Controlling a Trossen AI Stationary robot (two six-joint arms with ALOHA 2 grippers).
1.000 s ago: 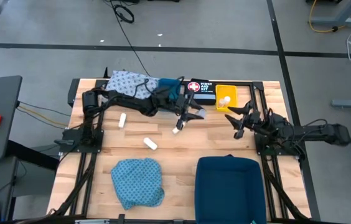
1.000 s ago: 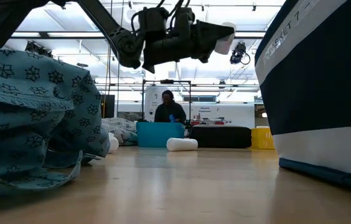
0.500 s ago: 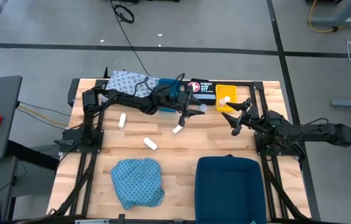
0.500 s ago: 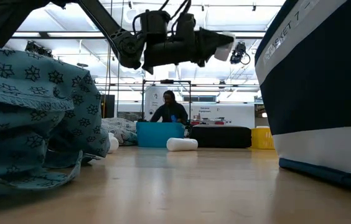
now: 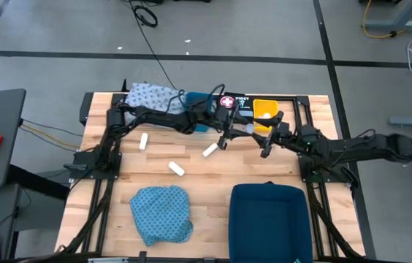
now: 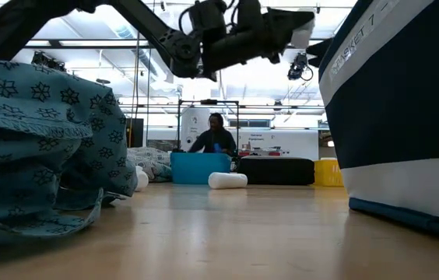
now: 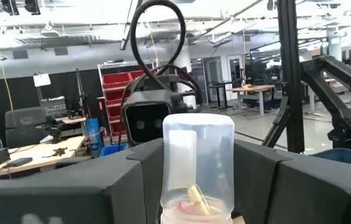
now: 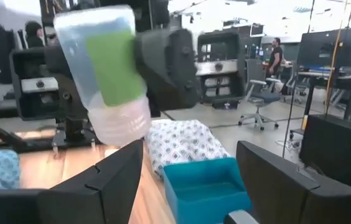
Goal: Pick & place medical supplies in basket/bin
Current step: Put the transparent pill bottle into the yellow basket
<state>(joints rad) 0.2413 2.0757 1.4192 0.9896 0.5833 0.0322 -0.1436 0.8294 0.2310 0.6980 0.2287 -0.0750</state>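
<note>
teal cloth point(image 5: 161, 212), soft and rumpled, lower left of table | three white cylindrical rolls point(image 5: 176, 169) on bare wood, centre-left | left gripper point(image 5: 237, 131) at centre, clamped on a clear plastic vial point(image 7: 197, 168) | right gripper point(image 5: 270, 140) just right of it, fingers spread wide around nothing

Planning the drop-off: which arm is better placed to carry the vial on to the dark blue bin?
The right. Its open gripper faces the vial held out by the left gripper, and the bin sits on the right arm's side of the table.
</note>
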